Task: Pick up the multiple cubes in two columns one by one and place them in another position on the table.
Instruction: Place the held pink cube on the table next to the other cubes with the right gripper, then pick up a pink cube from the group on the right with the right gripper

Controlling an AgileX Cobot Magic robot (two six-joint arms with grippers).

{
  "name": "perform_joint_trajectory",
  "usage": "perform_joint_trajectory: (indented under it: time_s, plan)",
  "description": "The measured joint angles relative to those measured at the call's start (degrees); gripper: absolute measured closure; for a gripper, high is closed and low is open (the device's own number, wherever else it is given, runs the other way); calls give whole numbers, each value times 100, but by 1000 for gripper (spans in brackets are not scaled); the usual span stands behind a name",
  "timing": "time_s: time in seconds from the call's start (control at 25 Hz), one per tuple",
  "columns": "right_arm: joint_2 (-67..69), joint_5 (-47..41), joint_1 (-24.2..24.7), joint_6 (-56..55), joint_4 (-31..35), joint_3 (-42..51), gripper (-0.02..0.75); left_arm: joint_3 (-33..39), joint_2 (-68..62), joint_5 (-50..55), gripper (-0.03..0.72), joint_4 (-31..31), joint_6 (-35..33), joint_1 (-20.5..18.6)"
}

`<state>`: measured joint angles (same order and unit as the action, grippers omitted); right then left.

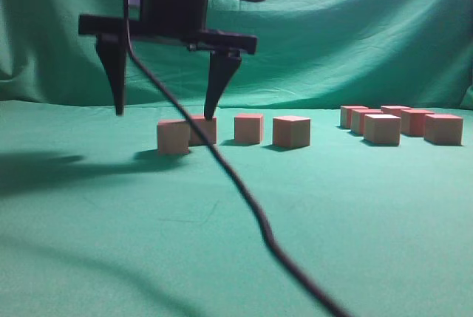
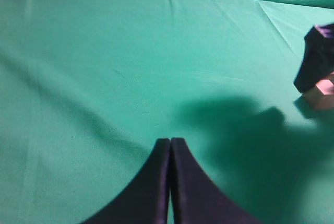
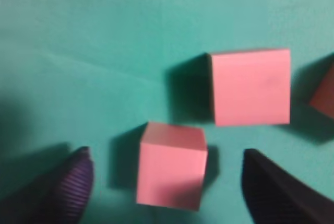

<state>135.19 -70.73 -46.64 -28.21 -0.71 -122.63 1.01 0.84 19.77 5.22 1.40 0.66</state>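
Between the right hand's (image 3: 164,187) wide-open fingers (exterior view hides this) sits 1 unheld cube (image 3: 171,165).

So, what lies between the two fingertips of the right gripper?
In the right wrist view, one pink cube sits on the green cloth table between the fingertips of the right gripper, with bare cloth showing on both sides of it.

Four cubes (image 1: 248,128) in a loose row left-centre on the tabletop (image 1: 111,243), six more cubes (image 1: 382,129) clustered in two short columns well apart to the right, right pincer (image 1: 164,115) above the leftmost pair, straddling the front-left cube (image 3: 170,165).
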Motion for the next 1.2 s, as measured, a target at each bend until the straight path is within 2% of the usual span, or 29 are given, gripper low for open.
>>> perform_joint_trajectory:
  time_s: [0.04,0.36,0.44,0.48,0.6,0.64,0.84,1.08,1.2]
  plan:
    - [0,0,0,42,9,-117,110,0,0,0,688,0,0,0]
    - [-755,-37,51,597,-164,-620,111,0,0,0,688,0,0,0]
    - [-1173,-63,172,646,-318,-620,111,0,0,0,688,0,0,0]
    - [-1381,-66,250,646,-387,-620,153,0,0,0,688,0,0,0]
    - [-1982,-79,649,717,-467,-491,158,0,0,0,688,0,0,0]
    - [-2165,-79,773,755,-480,-327,204,0,0,0,688,0,0,0]
    - [-2908,-114,1435,924,-673,962,204,0,0,0,688,0,0,0]
    - [-2970,-81,2099,924,-724,2407,204,0,0,0,688,0,0,0]
    - [-2903,384,2325,924,-737,2926,204,0,0,0,688,0,0,0]
